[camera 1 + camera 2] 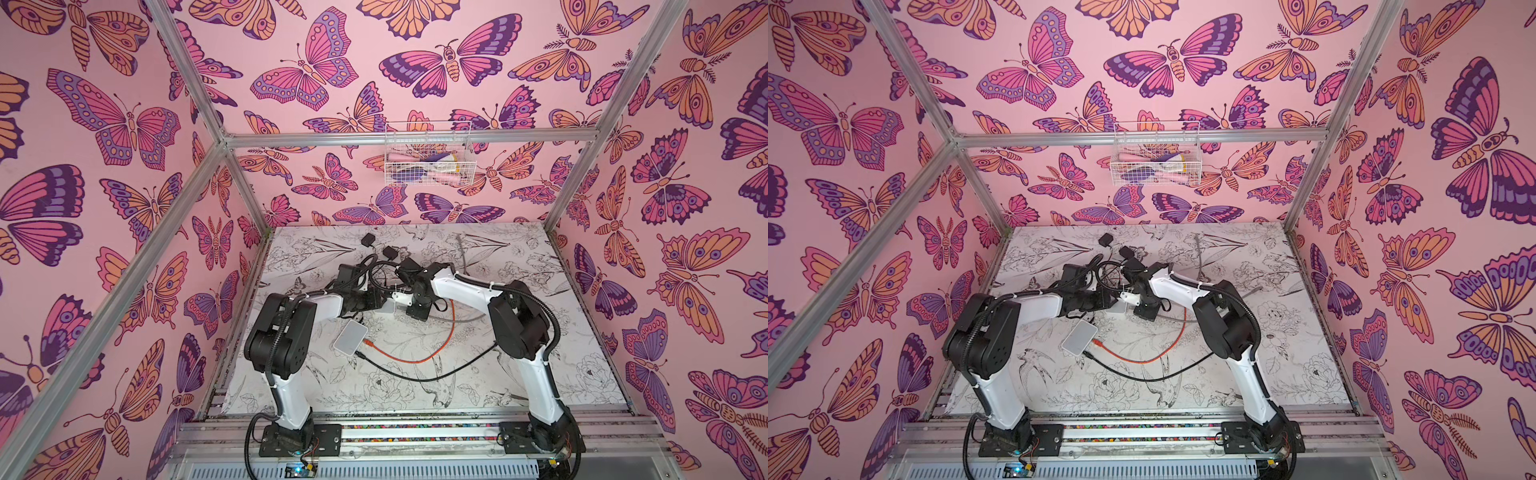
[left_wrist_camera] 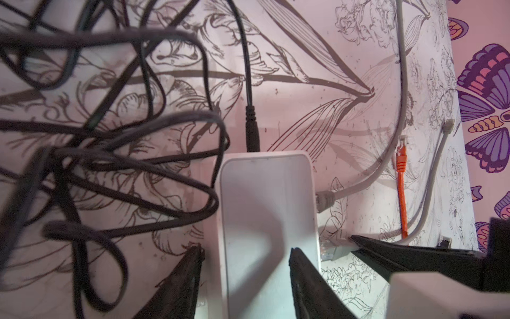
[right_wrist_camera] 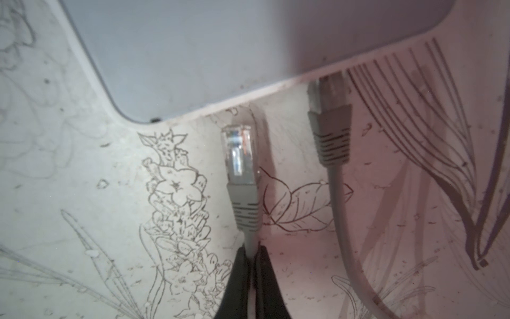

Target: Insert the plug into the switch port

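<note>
Now: plug [image 3: 239, 157], clear with a grey boot, points at the long side of the switch [image 3: 248, 41], with its tip just short of the switch's edge. The port is hidden under that edge, so I cannot tell whether they touch. The right claw [image 3: 252, 262] is pinched tight on the plug's lead just behind the boot. A second grey plug [image 3: 331, 129] is seated in the same side of the switch. The left claw [image 2: 245, 250] is about half open, its fingers astride one end of the switch. A black power lead [image 2: 252, 129] enters the opposite end. An orange cable [image 2: 401, 171] lies on the counter [image 2: 345, 69] near the switch's ported side.
</note>
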`<move>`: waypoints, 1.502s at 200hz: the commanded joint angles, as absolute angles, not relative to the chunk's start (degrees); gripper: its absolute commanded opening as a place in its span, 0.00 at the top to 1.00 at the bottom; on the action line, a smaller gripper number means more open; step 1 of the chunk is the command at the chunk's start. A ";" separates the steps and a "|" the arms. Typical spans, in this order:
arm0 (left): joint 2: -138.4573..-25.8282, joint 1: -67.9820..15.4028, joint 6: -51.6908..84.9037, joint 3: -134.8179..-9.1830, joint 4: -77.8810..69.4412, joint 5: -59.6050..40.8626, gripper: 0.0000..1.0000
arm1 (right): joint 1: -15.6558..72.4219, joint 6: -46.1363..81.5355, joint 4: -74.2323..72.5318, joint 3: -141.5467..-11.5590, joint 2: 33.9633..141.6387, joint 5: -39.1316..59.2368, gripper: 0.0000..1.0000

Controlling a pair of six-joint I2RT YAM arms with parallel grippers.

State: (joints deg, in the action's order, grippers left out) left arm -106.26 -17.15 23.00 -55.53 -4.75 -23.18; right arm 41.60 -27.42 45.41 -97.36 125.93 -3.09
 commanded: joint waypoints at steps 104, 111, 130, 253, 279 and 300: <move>-110.98 -17.75 22.02 -59.50 -5.80 -27.96 0.51 | 41.50 -25.28 44.51 -98.50 125.46 5.41 1.00; -111.07 -17.77 21.97 -59.50 -5.80 -27.82 0.51 | 41.52 -25.15 44.19 -98.20 125.13 5.06 1.00; -110.97 -17.76 21.72 -59.18 -5.77 -27.25 0.52 | 41.04 -24.57 44.12 -98.09 124.85 3.84 1.00; -110.65 -17.67 20.30 -58.24 -5.32 -26.23 0.54 | 39.12 -23.67 44.32 -99.99 125.83 1.04 1.00; -110.61 -17.69 19.74 -58.34 -4.76 -25.66 0.54 | 39.11 -23.82 44.74 -100.11 125.73 0.03 1.00; -110.53 -17.62 19.52 -58.45 -4.32 -24.87 0.54 | 39.11 -23.79 45.00 -99.69 125.25 -0.60 1.00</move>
